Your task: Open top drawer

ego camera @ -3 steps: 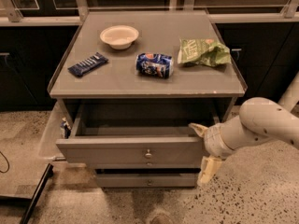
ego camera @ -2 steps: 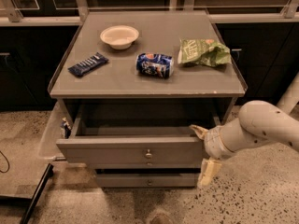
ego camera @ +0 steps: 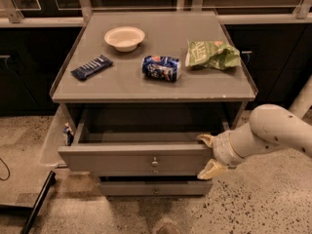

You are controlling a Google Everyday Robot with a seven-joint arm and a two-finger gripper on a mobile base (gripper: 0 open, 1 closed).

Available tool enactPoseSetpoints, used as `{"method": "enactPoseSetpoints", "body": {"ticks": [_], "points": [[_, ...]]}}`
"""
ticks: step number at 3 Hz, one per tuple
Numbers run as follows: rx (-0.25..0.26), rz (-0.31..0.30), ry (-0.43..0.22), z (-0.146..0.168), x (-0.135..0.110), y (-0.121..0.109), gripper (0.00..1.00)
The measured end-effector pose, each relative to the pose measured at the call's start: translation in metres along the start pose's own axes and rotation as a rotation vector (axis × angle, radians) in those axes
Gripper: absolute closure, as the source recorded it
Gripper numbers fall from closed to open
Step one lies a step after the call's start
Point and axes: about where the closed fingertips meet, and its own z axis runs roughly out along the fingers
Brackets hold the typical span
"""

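The top drawer (ego camera: 122,161) of the grey cabinet stands pulled out toward me. Its flat grey front carries a small round metal knob (ego camera: 155,161) at the centre, and its inside looks dark. My gripper (ego camera: 207,155) is at the right end of the drawer front. One cream fingertip (ego camera: 205,139) is at the panel's top edge, and the other is below its bottom corner. The fingers stand apart with nothing held between them. My white arm (ego camera: 273,133) reaches in from the right.
The cabinet top (ego camera: 122,84) holds a white bowl (ego camera: 125,37), a dark blue snack bar (ego camera: 91,67), a blue can (ego camera: 161,68) on its side and a green chip bag (ego camera: 212,54). A narrower lower drawer (ego camera: 155,188) sits shut beneath. Dark cabinets stand behind, with speckled floor around.
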Motion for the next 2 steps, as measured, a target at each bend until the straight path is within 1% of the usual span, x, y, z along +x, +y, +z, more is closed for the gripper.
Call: {"method": "enactPoseSetpoints", "body": {"ticks": [2], "points": [[0.0,0.0,0.0,-0.006,-0.0034,-0.0032,0.87]]}}
